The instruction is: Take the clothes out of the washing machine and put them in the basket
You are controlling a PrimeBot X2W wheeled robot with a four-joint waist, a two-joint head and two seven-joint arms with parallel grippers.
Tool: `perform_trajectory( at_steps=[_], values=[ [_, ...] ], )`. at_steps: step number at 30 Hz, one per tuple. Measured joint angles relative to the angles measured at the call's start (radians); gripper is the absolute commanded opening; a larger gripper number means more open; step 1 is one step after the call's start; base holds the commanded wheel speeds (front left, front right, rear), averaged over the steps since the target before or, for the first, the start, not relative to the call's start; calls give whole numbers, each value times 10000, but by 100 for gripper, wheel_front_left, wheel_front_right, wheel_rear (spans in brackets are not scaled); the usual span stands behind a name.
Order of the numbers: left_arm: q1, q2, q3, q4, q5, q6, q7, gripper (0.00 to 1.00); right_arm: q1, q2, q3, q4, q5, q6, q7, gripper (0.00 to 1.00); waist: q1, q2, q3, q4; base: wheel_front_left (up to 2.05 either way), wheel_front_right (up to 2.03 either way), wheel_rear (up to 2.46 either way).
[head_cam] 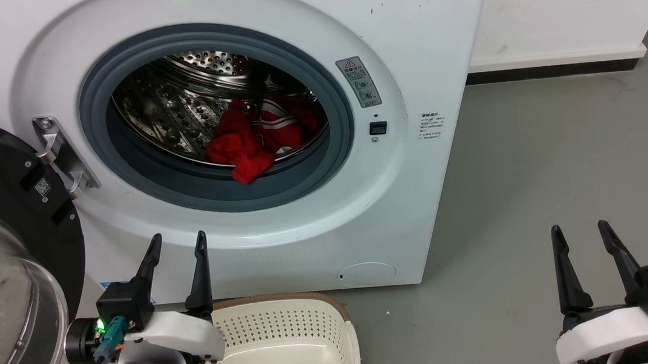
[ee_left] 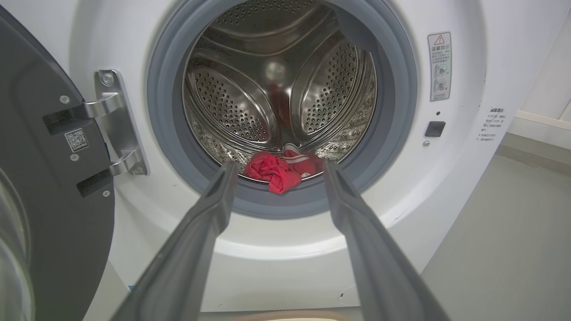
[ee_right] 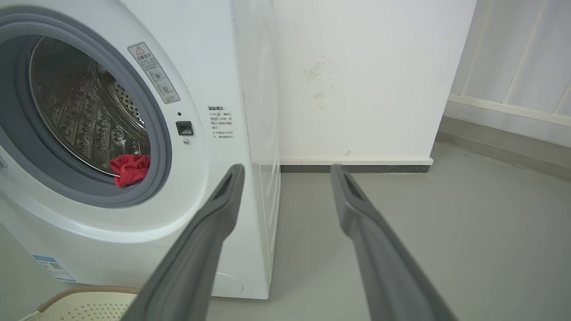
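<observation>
Red clothes lie bunched at the front of the steel drum of the white washing machine, one fold draped over the grey gasket; a piece with white stripes sits behind. The same clothes show through the porthole in the left wrist view, and a red fold in the right wrist view. The cream basket stands on the floor below the porthole, with only a paper label inside it. My left gripper is open, outside and below the opening, over the basket's left rim. My right gripper is open, off to the machine's right above the floor.
The washer's black-rimmed glass door is swung wide open at the left, close beside my left arm, on a metal hinge. Grey floor stretches right of the machine up to a white wall with a dark skirting.
</observation>
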State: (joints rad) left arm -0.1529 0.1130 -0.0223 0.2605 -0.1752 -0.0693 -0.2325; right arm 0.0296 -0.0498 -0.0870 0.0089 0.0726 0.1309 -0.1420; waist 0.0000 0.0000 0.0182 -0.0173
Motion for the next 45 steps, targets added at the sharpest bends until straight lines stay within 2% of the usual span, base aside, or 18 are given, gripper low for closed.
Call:
perform_trajectory(
  at_steps=[16, 30, 39, 45],
  values=[
    [-181, -63, 123, 389, 1156, -8, -286, 100, 6, -2, -31, 123, -909, 0, -374, 100, 0, 0, 95, -15, 0, 0, 0],
    [-488, -211, 316, 830, 1081, -13, -305, 100, -58, -4, -59, 255, -815, 0, -426, 100, 0, 0, 235, -9, 0, 0, 0],
    [-2268, -192, 232, 2757, 999, -69, -305, 100, -371, -4, 56, 309, -713, 0, -479, 100, 0, 0, 714, -229, 0, 0, 0],
    [-4093, 174, 234, 4347, 957, -98, -253, 100, -743, -8, 226, 407, -591, 0, -598, 100, 0, 0, 1219, -627, 0, 0, 0]
  ],
)
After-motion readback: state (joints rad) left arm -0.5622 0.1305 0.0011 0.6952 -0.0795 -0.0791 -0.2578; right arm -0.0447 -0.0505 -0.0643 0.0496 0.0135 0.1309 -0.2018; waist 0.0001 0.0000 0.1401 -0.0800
